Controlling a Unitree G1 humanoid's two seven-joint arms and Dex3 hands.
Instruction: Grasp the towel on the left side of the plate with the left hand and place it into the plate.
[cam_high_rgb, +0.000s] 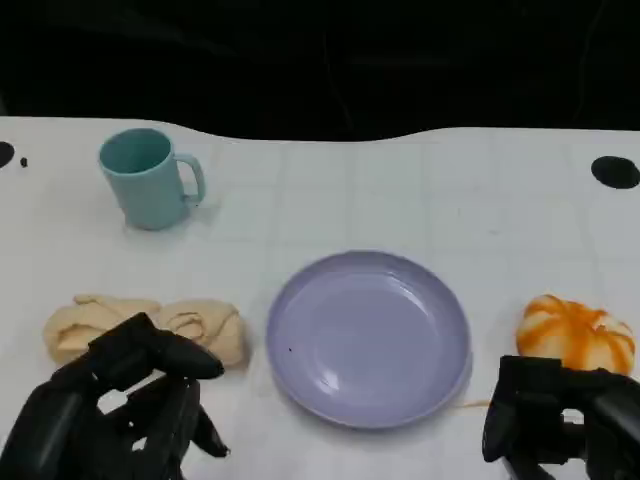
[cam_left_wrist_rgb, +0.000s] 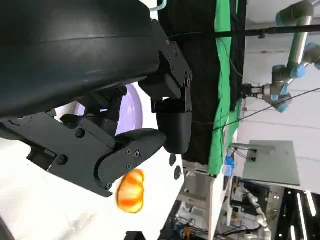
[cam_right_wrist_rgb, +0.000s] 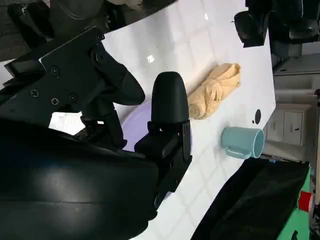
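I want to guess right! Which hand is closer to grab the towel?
The left hand. It hovers right by the towel, left of the plate. The right hand sits right of the plate, near the pumpkin.

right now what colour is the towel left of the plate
Pale tan, a beige-yellow. The towel shows best in the head view, beside the lavender plate.

This is a robotics lab, not a home. Past the white bench (cam_high_rgb: 420, 190) hang a black curtain (cam_left_wrist_rgb: 205, 75) and a green backdrop (cam_left_wrist_rgb: 224, 65). A grey-and-blue industrial robot arm (cam_left_wrist_rgb: 285, 60) stands further off, beside a metal stand (cam_left_wrist_rgb: 270, 160), cables and cluttered equipment under strip lights.
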